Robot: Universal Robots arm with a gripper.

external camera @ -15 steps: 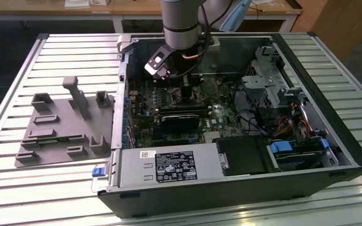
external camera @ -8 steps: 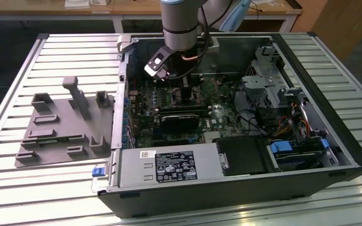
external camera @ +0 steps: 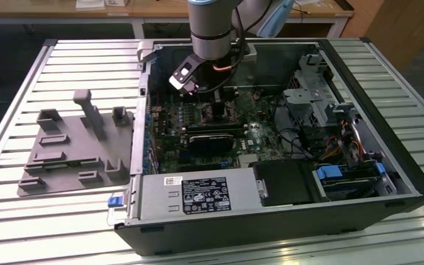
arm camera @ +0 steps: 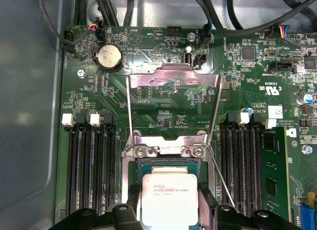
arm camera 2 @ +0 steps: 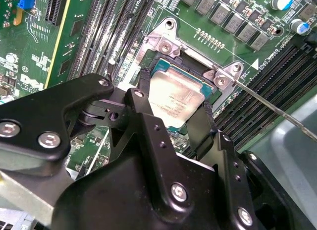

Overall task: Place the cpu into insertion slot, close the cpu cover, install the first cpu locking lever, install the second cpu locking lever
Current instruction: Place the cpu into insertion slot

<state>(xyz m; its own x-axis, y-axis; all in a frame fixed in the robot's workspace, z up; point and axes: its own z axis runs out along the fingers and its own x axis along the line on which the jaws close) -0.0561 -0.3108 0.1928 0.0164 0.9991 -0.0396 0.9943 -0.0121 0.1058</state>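
Grey slatted metal table (external camera: 35,232), open black computer box (external camera: 388,165) | black pincer (arm camera 2: 173,98) is pinching small flat grey square cpu (arm camera: 169,200) at dark square insertion slot (arm camera: 168,163) | shiny silver cpu cover (arm camera: 173,76) is standing open, thin wire levers (arm camera: 220,175) are waiting undone.

On the worktop (external camera: 50,221) a computer case (external camera: 388,165) lies on its side, with a moulded fixture (external camera: 64,160) beside it at the exterior view's left. Inside, the cpu (arm camera: 168,198) sits over the insertion slot (arm camera: 168,163), between the fingers of the tool (arm camera: 168,212). The cpu cover (arm camera: 173,75) stands swung up off the slot.
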